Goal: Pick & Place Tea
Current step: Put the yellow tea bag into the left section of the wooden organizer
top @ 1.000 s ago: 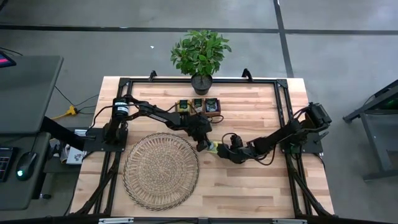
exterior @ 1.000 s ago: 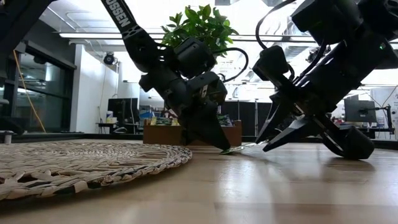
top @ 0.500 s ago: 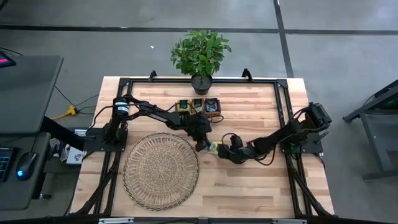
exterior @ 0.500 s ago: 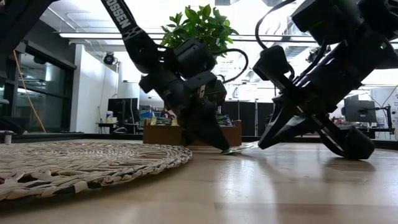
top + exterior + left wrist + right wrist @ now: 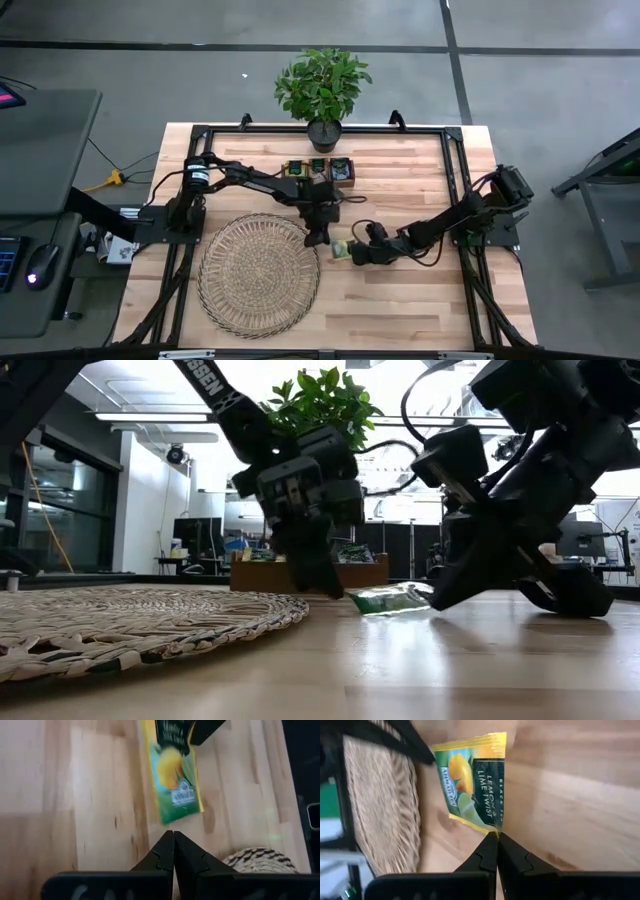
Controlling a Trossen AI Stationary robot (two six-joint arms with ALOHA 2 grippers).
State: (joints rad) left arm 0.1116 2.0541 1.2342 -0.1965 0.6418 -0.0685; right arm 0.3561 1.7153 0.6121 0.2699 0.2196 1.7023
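One yellow-green tea sachet (image 5: 341, 249) lies between my two grippers, just right of the round wicker mat (image 5: 258, 275). My right gripper (image 5: 496, 834) is shut on it, reaching in from the table's right. My left gripper (image 5: 173, 834) is shut with nothing in it; it hovers just short of the sachet's mat-side end (image 5: 176, 812) and stands apart from it in the low view (image 5: 330, 588). More sachets stand in the small wooden tray (image 5: 320, 170) at the back. My right gripper pinches the sachet's edge (image 5: 494, 826) between its two fingers, at the end away from the mat. The fingers slant down from the table's right. The sachet (image 5: 390, 598) is tilted with its printed face showing, its lower edge close to the tabletop.
A potted plant (image 5: 322, 90) stands at the far edge behind the tray. The mat's rim (image 5: 290, 610) lies close to the left gripper. Bare wood stretches along the near edge and right of the sachet.
My right gripper has shut on the sachet's end. My left gripper has come off the sachet, risen a little and rolled, staying shut. The sachet has shifted slightly toward the near edge and tipped, so its face now shows in the low view.
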